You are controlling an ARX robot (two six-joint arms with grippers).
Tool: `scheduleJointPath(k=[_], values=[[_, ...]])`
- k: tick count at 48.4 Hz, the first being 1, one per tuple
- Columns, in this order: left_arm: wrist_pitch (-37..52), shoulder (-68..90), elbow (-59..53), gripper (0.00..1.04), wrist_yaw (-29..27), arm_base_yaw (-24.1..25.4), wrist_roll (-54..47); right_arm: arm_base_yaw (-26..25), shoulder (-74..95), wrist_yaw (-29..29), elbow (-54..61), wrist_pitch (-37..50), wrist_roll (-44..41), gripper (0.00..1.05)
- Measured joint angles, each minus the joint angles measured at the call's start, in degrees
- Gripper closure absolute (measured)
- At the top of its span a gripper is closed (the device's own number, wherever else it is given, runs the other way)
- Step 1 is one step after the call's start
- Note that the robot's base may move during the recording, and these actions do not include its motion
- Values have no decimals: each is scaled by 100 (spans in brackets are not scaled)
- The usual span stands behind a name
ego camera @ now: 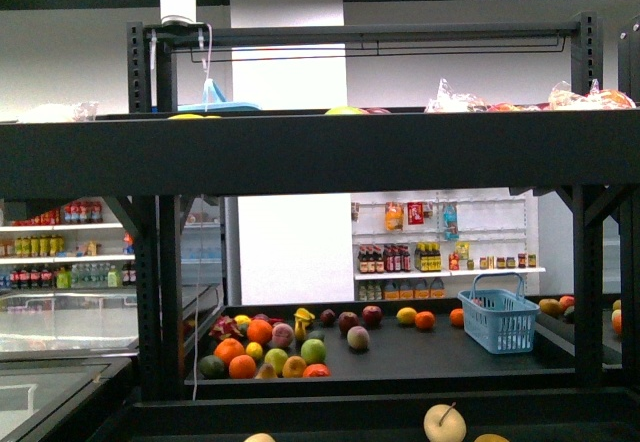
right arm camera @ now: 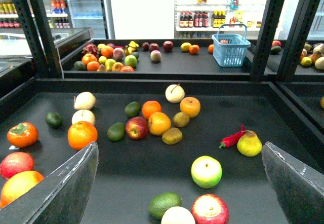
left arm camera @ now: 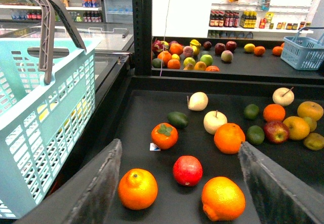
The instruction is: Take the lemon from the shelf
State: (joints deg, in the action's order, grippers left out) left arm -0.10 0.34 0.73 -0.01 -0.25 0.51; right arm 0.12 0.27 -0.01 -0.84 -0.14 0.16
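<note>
I am at the search-and-approach step, facing the shelf with nothing picked yet. The lemon, as best I can judge, is the plain yellow fruit on the far tray, well beyond my fingertips and just beside an orange, so the next move calls for a long reach forward. My left gripper and right gripper both stand spread wide above the near tray's fruit, holding and touching nothing.

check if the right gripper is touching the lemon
Apart. The right wrist view shows the right gripper open over the near tray of fruit, while the lemon lies on the far tray beside an orange.
</note>
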Motion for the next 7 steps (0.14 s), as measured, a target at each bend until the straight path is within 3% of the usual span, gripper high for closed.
scheduleJointPath(k=[7], values=[[0, 0, 0, 6, 0, 0, -11, 0, 0, -2, 0, 0, 0, 8]])
